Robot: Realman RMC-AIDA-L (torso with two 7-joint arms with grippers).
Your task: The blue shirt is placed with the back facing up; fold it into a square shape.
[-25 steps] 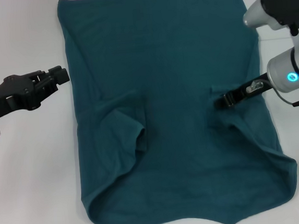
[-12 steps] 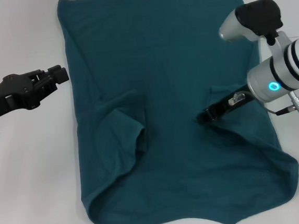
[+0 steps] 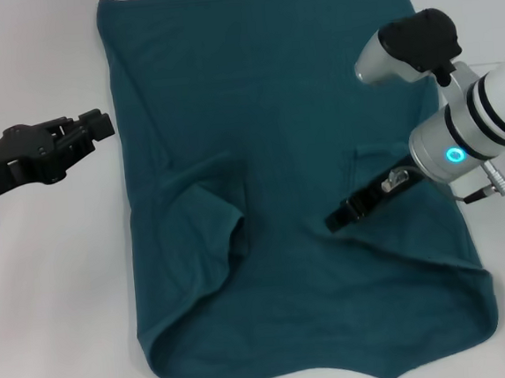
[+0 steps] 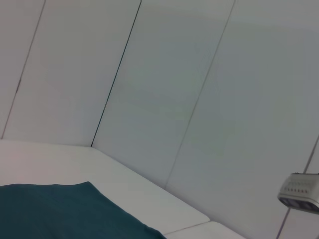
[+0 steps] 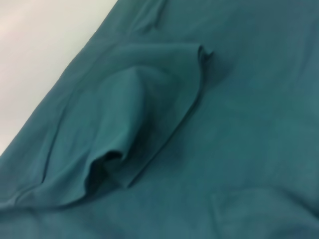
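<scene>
Blue shirt (image 3: 285,151): soft matte knit, plain side up, both sleeves folded inward, flat on white tabletop (image 3: 50,304). Right gripper (image 3: 339,217) low over the cloth at its 4 o'clock; left gripper (image 3: 96,125) at 9 o'clock, off-cloth. Finger state: cannot tell, either one.

No readable text, labels, brands, numbers or signs showing in any view. Blue shirt (image 3: 288,186) lying plain side up, no lettering showing on it. Small grey device (image 4: 299,193) in left wrist view carrying rows of tiny marks, too small to read. Right arm showing only glowing blue ring light (image 3: 449,155), no characters on it.
</scene>
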